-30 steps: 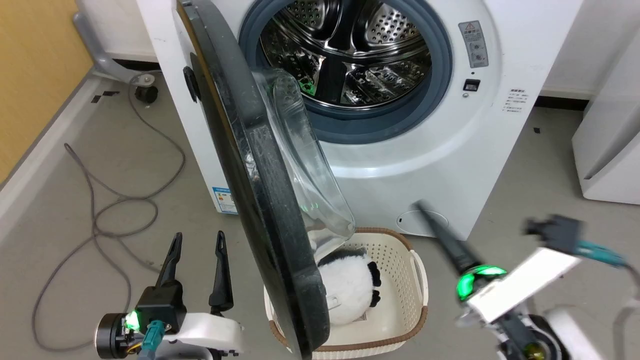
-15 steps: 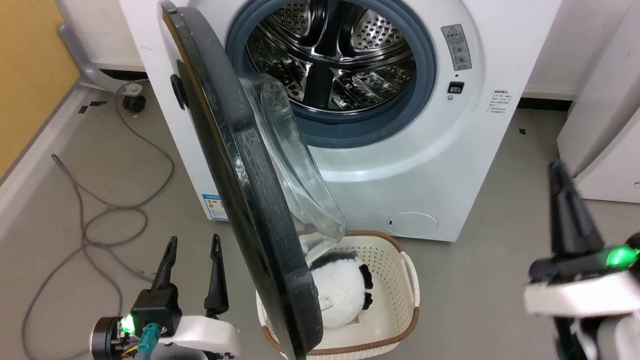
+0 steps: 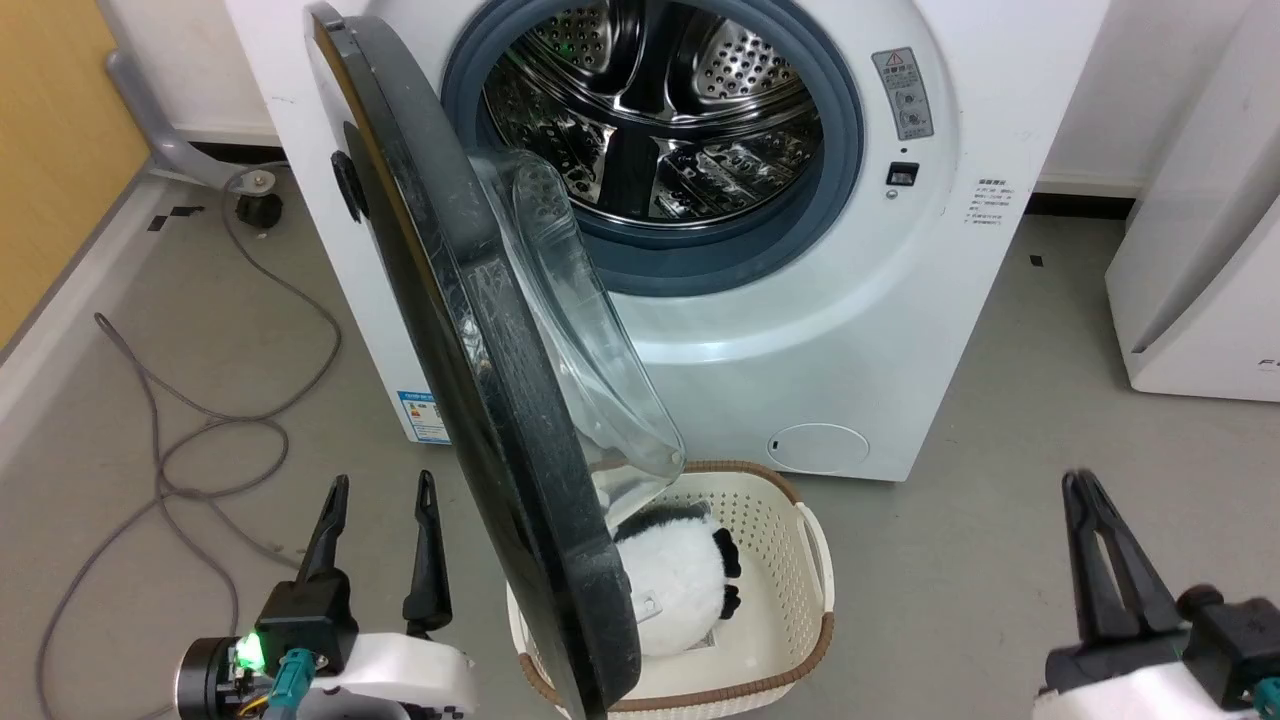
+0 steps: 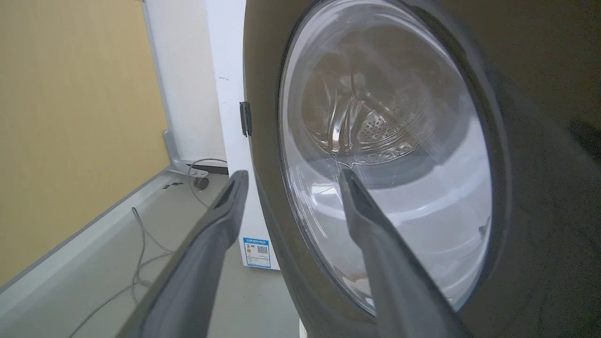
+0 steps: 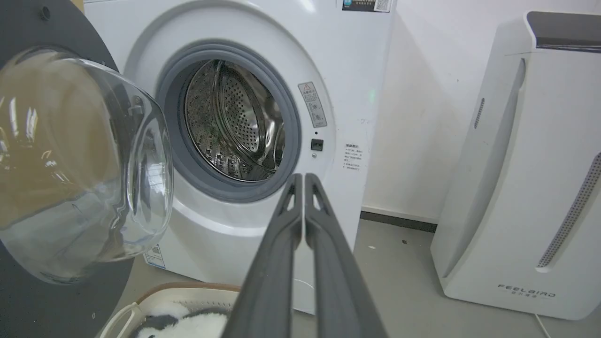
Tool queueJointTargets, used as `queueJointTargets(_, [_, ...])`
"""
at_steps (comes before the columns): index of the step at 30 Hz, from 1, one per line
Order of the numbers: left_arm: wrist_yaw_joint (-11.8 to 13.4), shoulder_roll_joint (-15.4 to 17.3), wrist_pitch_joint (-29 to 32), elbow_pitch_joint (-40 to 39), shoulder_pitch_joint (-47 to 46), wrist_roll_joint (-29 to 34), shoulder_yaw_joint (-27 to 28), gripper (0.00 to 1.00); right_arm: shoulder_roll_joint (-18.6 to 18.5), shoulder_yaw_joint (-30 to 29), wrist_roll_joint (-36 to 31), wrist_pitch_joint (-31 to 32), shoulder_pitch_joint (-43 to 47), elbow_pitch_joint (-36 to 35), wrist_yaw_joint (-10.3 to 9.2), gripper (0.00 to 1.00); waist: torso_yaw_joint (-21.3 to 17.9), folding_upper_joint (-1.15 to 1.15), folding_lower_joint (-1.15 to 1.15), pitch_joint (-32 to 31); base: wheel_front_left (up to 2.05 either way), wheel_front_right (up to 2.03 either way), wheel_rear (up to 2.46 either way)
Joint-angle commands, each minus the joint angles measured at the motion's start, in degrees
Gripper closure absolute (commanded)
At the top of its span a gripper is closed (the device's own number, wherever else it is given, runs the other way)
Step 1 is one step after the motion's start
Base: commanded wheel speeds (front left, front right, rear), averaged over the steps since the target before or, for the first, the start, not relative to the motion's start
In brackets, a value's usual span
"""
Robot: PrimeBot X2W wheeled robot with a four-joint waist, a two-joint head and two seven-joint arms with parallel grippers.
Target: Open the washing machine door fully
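Observation:
The white washing machine [image 3: 900, 330] stands ahead with its steel drum [image 3: 650, 110] exposed. Its glossy-black door [image 3: 480, 380] with the bulging glass bowl [image 3: 590, 370] is swung out toward me, seen nearly edge-on from the head. My left gripper [image 3: 380, 490] is open, low at the left, just outside the door's outer face [image 4: 540, 141], with nothing between its fingers. My right gripper [image 3: 1085, 485] is shut and empty at the lower right, well clear of the machine; in its wrist view the fingers [image 5: 300, 206] point toward the machine [image 5: 347, 70], with the door [image 5: 47, 291] at the left.
A cream basket [image 3: 810, 590] holding a black-and-white plush toy [image 3: 680, 580] sits on the floor under the door. Grey cables [image 3: 200, 430] loop on the floor at the left beside a yellow wall [image 3: 50, 150]. A white FEELBIRD appliance [image 5: 530, 188] stands at the right.
My right arm has swung from in front of the machine out to the lower right and drawn back. The camera shifted slightly, so the whole scene slid left. The door stands as before.

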Motion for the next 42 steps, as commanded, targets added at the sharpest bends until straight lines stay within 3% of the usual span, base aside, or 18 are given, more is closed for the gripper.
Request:
queueJointTargets(1, [0.17, 0.05, -0.3, -0.13, 0.8, 0.21, 0.13, 0.0, 0.36, -0.41, -0.12, -0.24, 1.05, 0.72, 0.03, 0.0, 0.04, 0.0, 0.0, 0.02, 0.0, 0.0, 0.0])
queueJointTargets(12, [0.84, 0.05, -0.3, -0.46, 0.67, -0.3, 1.25, 0.0, 0.58, -0.55, 0.62, -0.25, 1.9, 4.9, 0.03, 0.0, 0.14, 0.0, 0.0, -0.33, 0.0, 0.0, 0.0])
queueJointTargets(13, [0.91, 0.05, -0.3, -0.56, 0.63, -0.31, 1.47, 0.51, 0.59, -0.44, 0.65, -0.25, 1.85, 4.88, 0.03, 0.0, 0.16, 0.0, 0.0, -0.33, 0.0, 0.0, 0.0])
queueJointTargets(14, [1.05, 0.05, -0.3, -0.93, 0.48, -0.25, 1.81, 0.9, 0.59, -0.33, 0.66, -0.25, 1.79, 4.78, 0.03, 0.0, 0.2, 0.0, 0.0, -0.31, 0.0, 0.0, 0.0])
queueJointTargets(15, [1.08, 0.05, -0.3, -1.23, 0.37, -0.27, 2.13, 1.0, 0.59, -0.22, 0.65, -0.25, 1.7, 4.6, 0.03, 0.0, 0.22, 0.0, 0.0, -0.28, 0.0, 0.0, 0.0])
queueJointTargets(22, [0.8, 0.09, -0.3, -7.58, -2.6, 0.62, 5.48, 1.0, 0.59, 0.32, 1.28, -0.25, 1.35, 2.31, 0.03, 0.0, 0.6, 0.0, 0.0, -0.01, 0.0, 0.0, 0.0])
queueJointTargets(28, [-1.23, 0.1, -0.3, -15.79, -6.32, 2.01, 5.59, 1.0, 0.59, 0.7, 1.97, -0.25, 1.53, 0.81, 0.03, 0.0, 0.75, 0.0, 0.0, 0.13, 0.0, 0.0, 0.0])
queueJointTargets(35, [-4.24, 0.07, -0.3, -22.56, -9.73, 2.84, -0.83, 1.0, 0.6, 1.85, 4.43, -0.25, 1.66, -0.92, 0.03, 0.0, 0.86, 0.0, 0.0, 0.37, 0.0, 0.0, 0.0])
queueJointTargets(42, [-7.26, 0.06, -0.3, -24.21, -11.12, 4.47, -11.04, 1.0, 0.6, 2.63, 4.77, -0.25, 1.67, -1.36, 0.03, 0.0, 1.14, 0.0, 0.0, 0.82, 0.0, 0.0, 0.0])
